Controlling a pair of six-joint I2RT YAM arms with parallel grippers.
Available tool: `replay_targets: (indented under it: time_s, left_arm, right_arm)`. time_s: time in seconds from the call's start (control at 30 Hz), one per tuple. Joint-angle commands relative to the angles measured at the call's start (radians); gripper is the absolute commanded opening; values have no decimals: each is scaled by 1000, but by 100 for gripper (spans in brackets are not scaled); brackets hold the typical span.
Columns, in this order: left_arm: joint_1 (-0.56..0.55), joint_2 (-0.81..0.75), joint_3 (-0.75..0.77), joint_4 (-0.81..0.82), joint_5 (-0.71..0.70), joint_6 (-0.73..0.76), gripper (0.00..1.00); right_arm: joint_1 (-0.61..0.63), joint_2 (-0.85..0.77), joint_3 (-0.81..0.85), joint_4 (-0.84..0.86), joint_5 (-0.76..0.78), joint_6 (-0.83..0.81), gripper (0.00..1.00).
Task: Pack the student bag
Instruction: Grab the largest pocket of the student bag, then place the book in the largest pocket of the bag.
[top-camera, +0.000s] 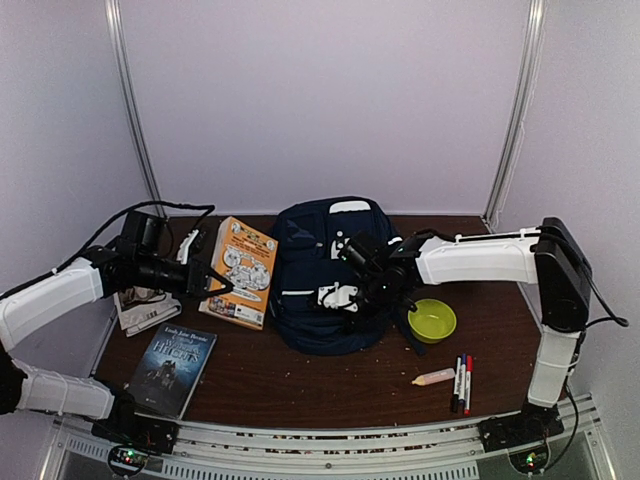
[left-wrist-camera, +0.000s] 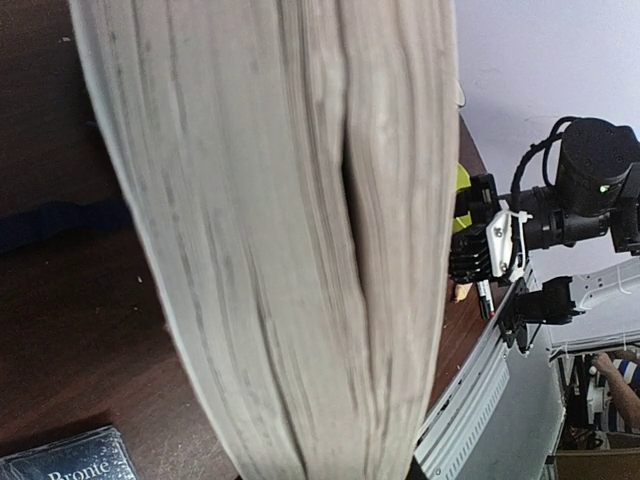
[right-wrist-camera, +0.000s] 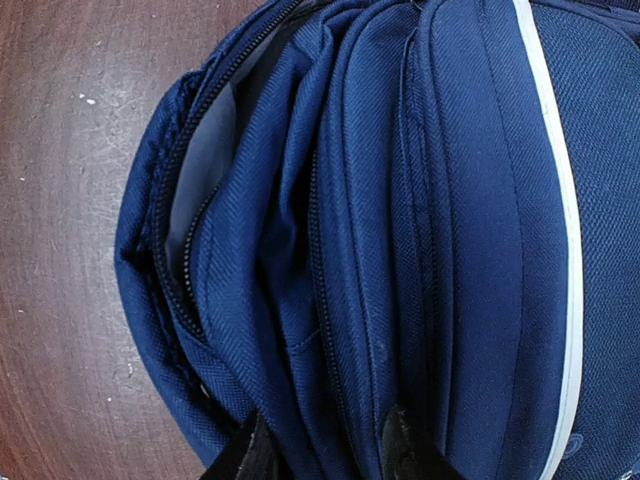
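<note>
Student bag (top-camera: 322, 300) lies in the middle of the brown table (top-camera: 300, 385), between the two arms, as we catch the packing at an early loading step. Our right gripper (top-camera: 347, 300) reaches across the front of the bag. From its wrist view we see its dark fingers (right-wrist-camera: 398, 448) pinched together on a fold of blue fabric beside the zip, with the main compartment gaping and its light-grey lining (right-wrist-camera: 200, 168) showing. Our left gripper (top-camera: 217, 284) is clamped on the thick orange book (top-camera: 243, 262), held tilted just beside the bag's left side. We cannot tell whether the book's lower edge rests on the table, and the left wrist view is filled by its page edges. We judge that the step in hand is bringing this book to the bag while the right arm holds the mouth open. The next move, as we read it, calls for swinging the book over the opening, lining its narrow edge up with the gap, and sliding it in along the lining. The mouth looks narrow for so thick a volume, so the right arm may need to draw the fabric wider. Waiting on the table are a dark paperback (top-camera: 176, 362) near the left arm's base, a booklet (top-camera: 143, 308) behind it, a green bowl (top-camera: 432, 320) just right of the bag, and a cream tube (top-camera: 433, 377) and markers (top-camera: 462, 382) nearer the front edge.
</note>
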Motion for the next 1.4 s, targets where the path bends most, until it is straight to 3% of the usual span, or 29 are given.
replay_targets:
  time_s: [0.0,0.1,0.13,0.23,0.3,0.57,0.87,1.13,1.37]
  left_arm:
    - [3,-42,-8,76,15,7,0]
    - [3,-45,-13,78,16,9,0]
    - [4,-46,-15,80,18,9,0]
    - [4,-50,-24,84,26,8,0]
    - [4,-52,-29,88,42,9,0]
    - [-8,-89,-64,95,259,23,0]
    - [-138,-194,-101,81,367,8,0]
    - [-271,-38,-146,368,377,-111,0]
    - [-299,179,-153,718,339,-277,0]
  right_arm:
    - [4,25,43,7,35,17,34]
    - [5,37,50,-5,30,14,33]
    - [4,37,50,-5,29,17,30]
    - [3,30,59,-8,33,25,6]
    - [2,15,78,-14,39,28,2]
    - [-36,-30,253,-87,27,92,0]
    - [-81,-26,477,-106,120,219,0]
    - [-100,11,627,-131,136,253,0]
    - [-105,19,669,-138,117,267,0]
